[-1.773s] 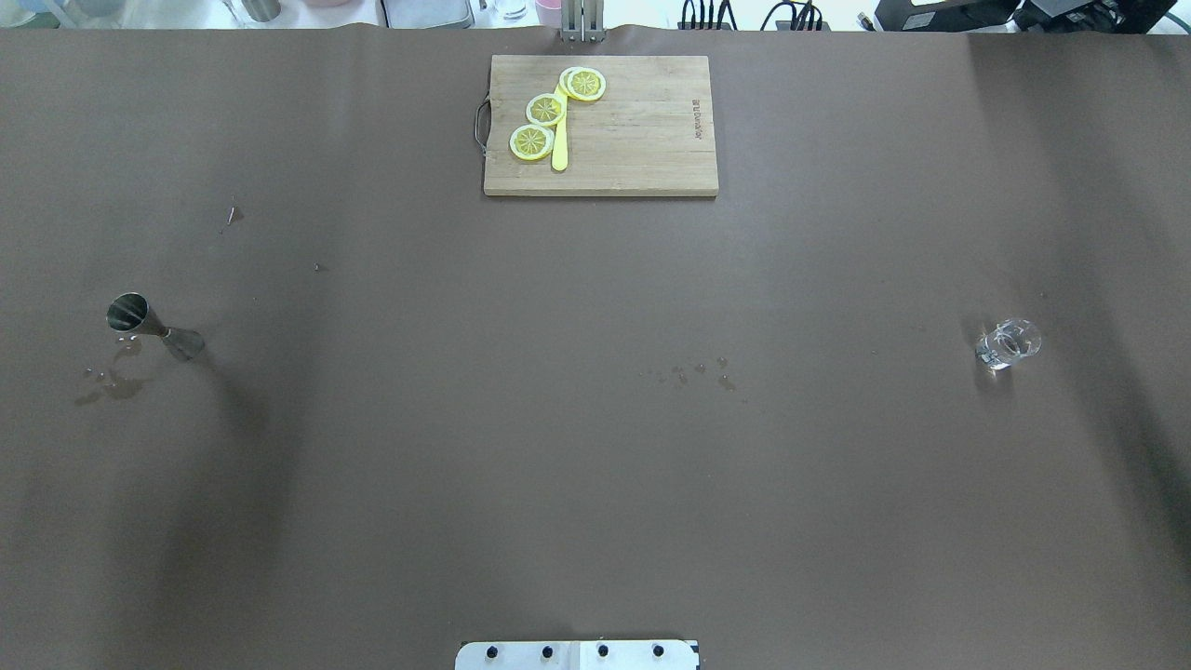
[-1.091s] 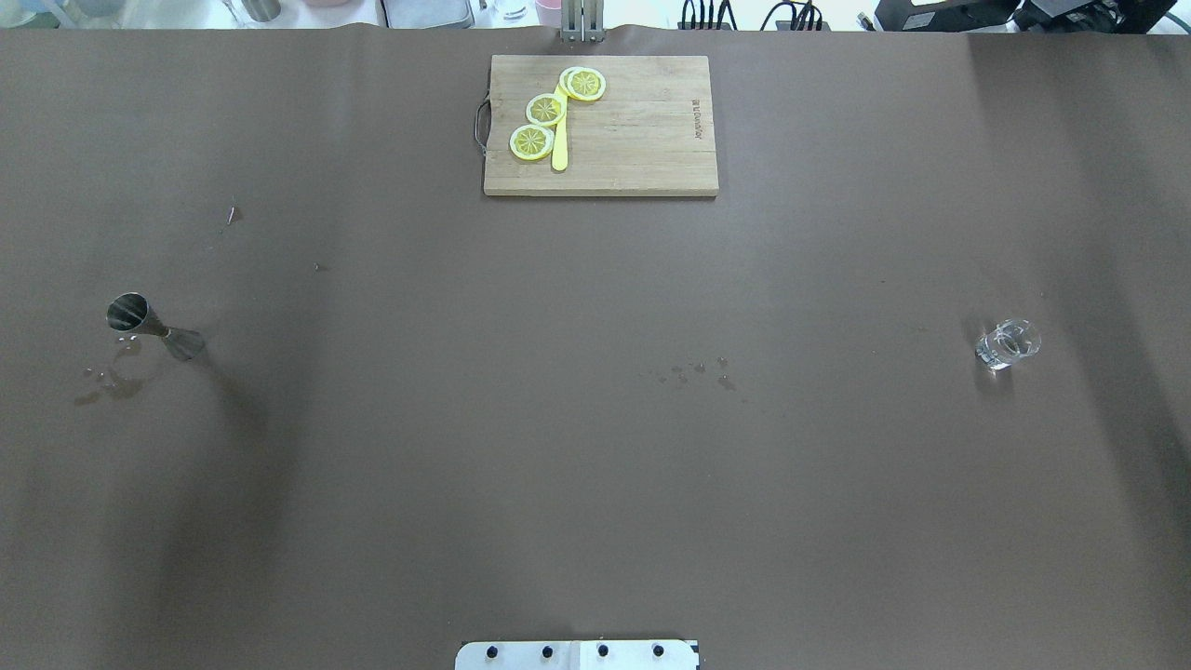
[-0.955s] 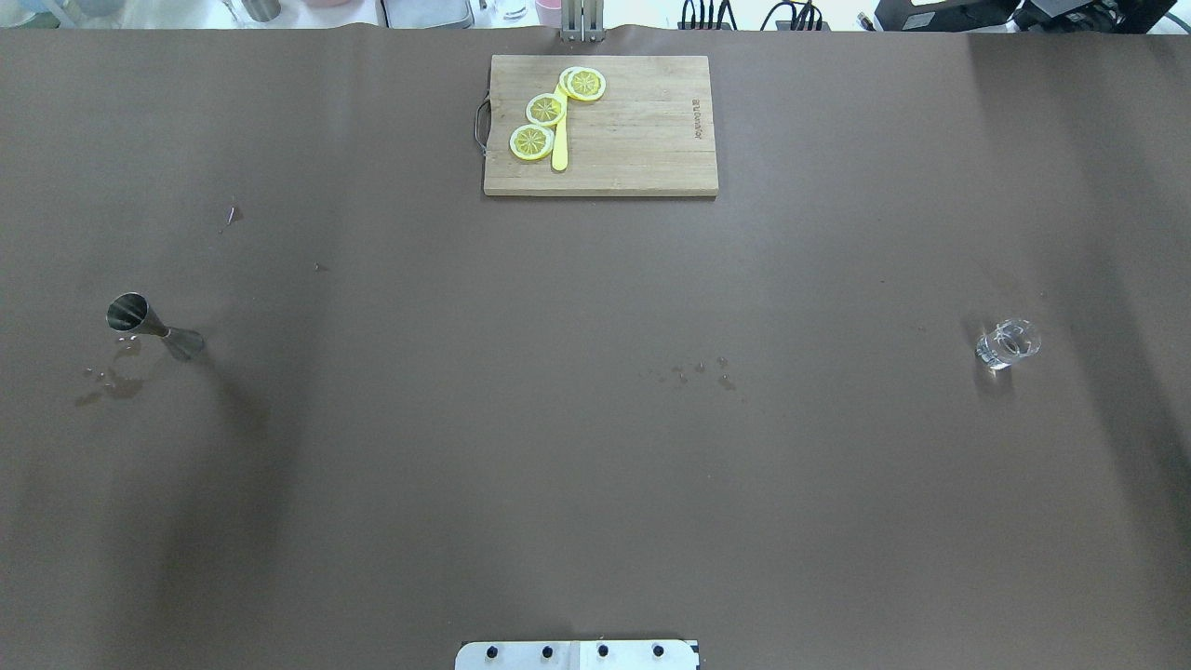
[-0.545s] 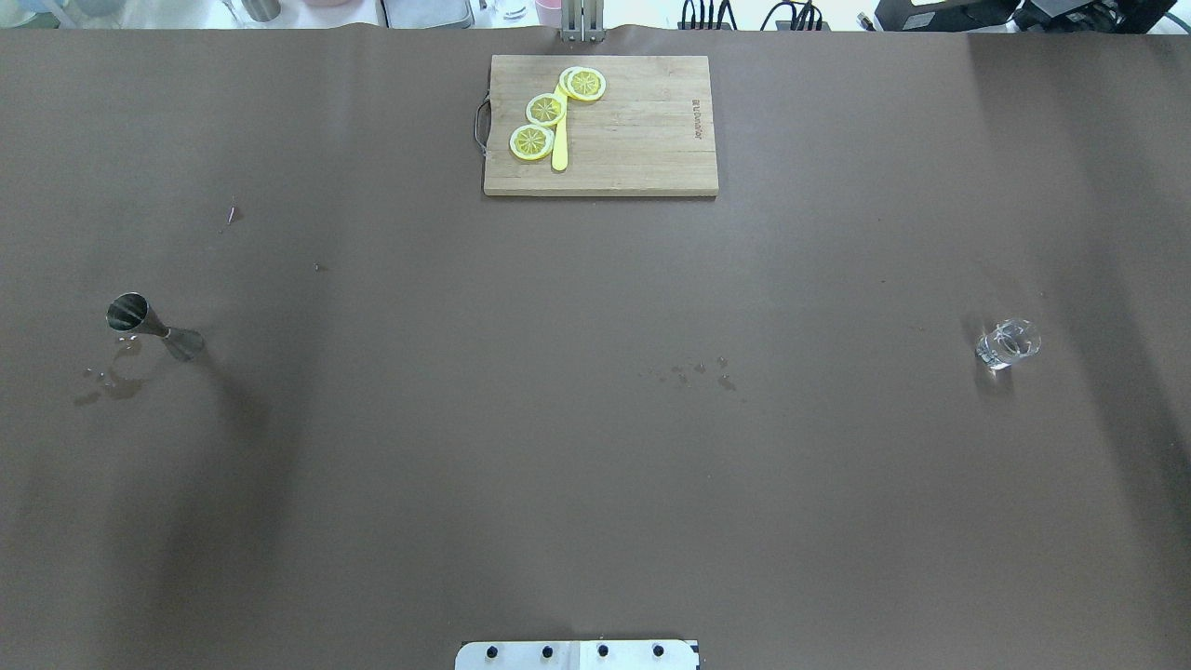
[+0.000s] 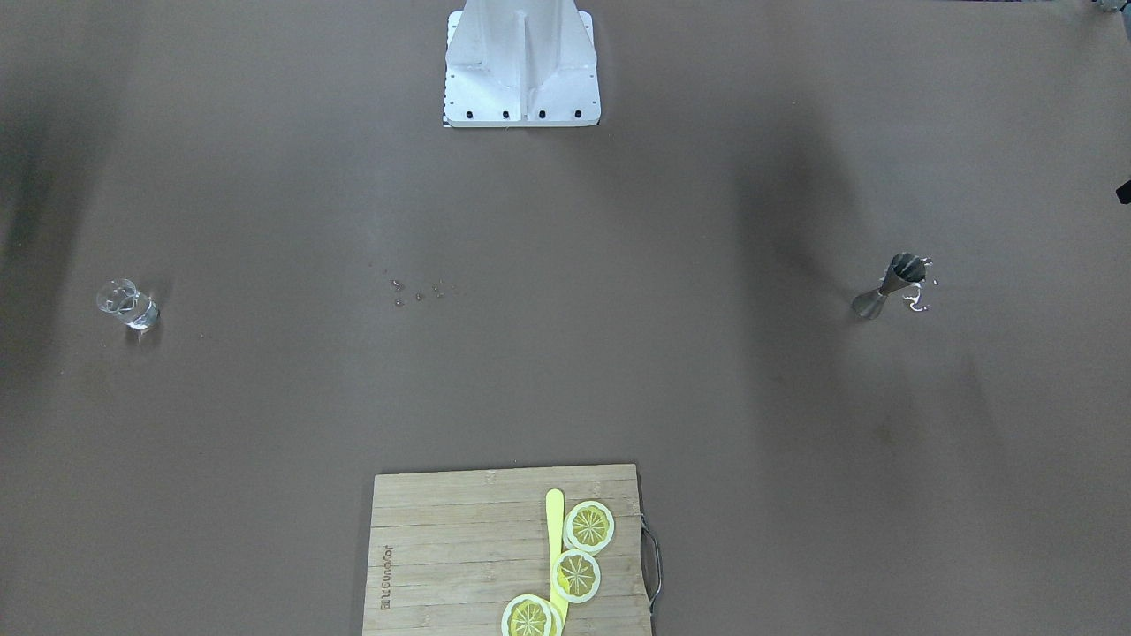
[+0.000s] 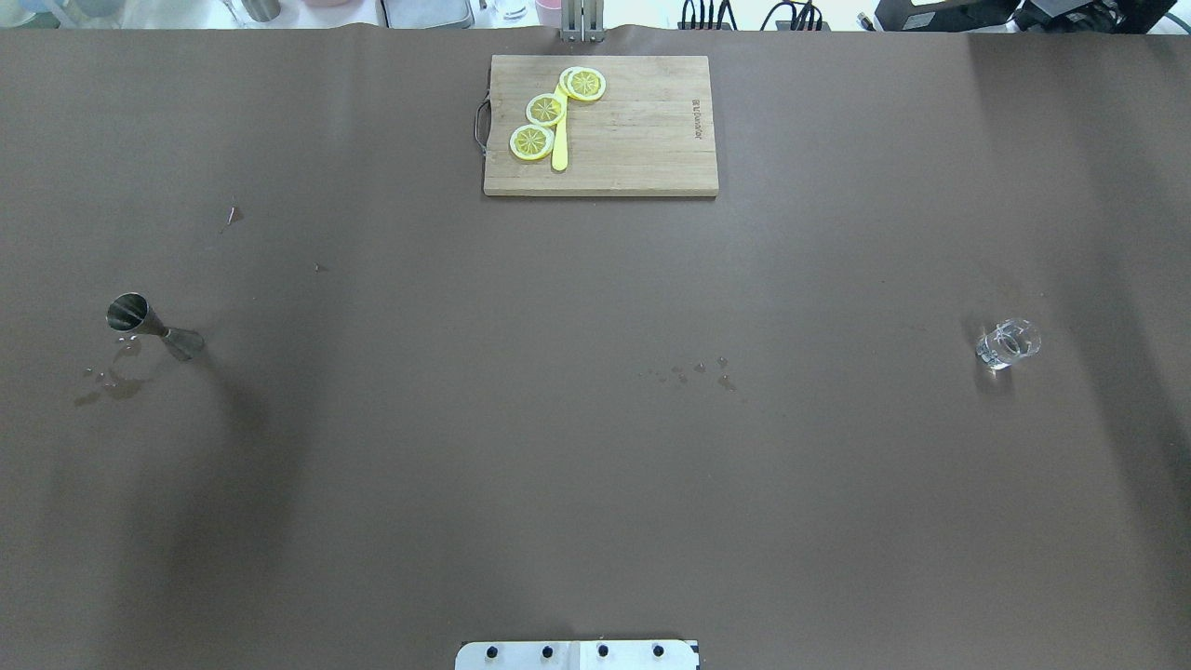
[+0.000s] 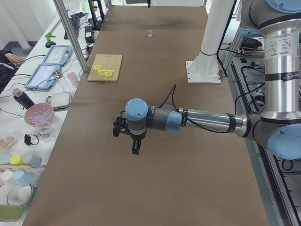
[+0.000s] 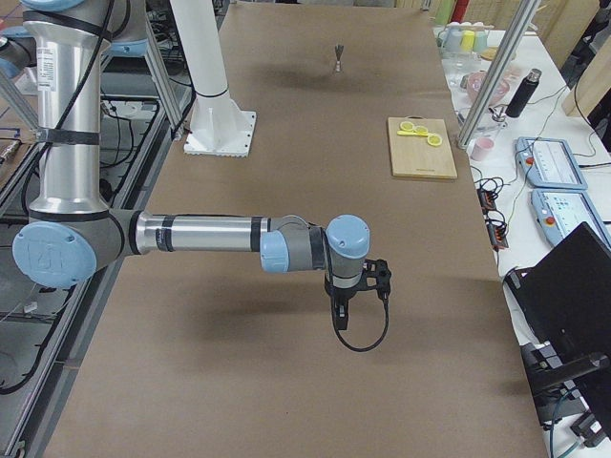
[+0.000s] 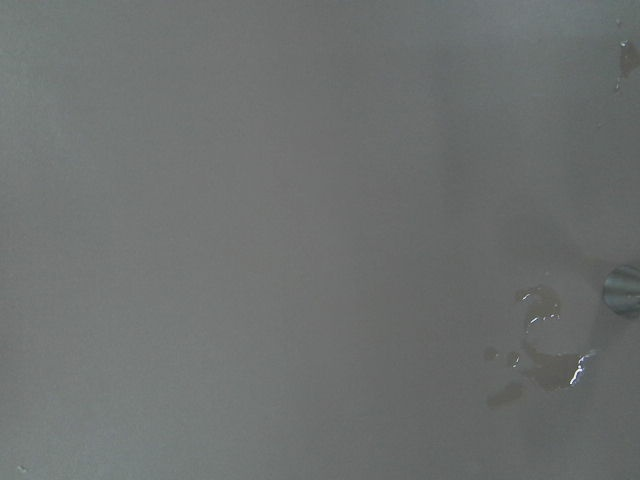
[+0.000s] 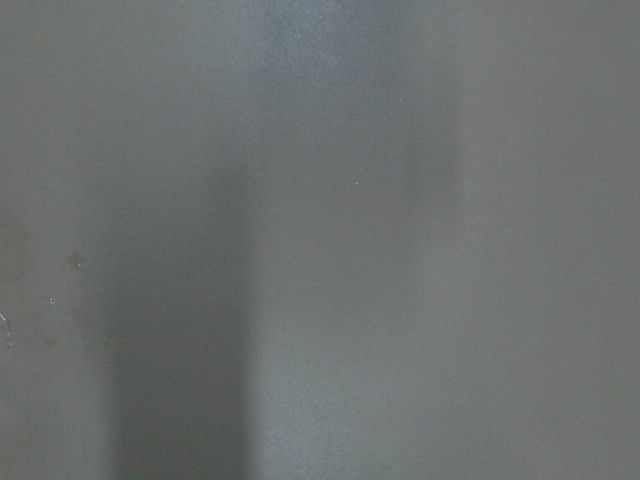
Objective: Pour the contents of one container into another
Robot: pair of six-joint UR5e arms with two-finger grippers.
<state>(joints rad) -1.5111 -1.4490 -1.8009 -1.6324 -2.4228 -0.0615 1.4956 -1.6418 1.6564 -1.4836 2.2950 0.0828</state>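
A steel jigger [image 6: 149, 326] stands upright near the table's left end, also seen in the front view [image 5: 888, 284] and far off in the right side view [image 8: 338, 57]. Its rim [image 9: 625, 288] just enters the left wrist view. A small clear glass [image 6: 1007, 342] stands near the right end [image 5: 126, 303] [image 7: 150, 32]. My left gripper [image 7: 135, 147] hangs over the table's left end, and my right gripper [image 8: 341, 315] over the right end. Both show only in the side views, so I cannot tell whether they are open or shut.
A wooden cutting board [image 6: 600, 126] with lemon slices [image 6: 545, 110] and a yellow knife lies at the far middle edge. A small puddle [image 6: 110, 386] sits beside the jigger, and drops [image 6: 698, 372] mark the table's middle. The robot base plate [image 6: 577, 654] is at the near edge.
The arm shadows at both table ends have shifted slightly. The jigger and the glass have stayed where they were.
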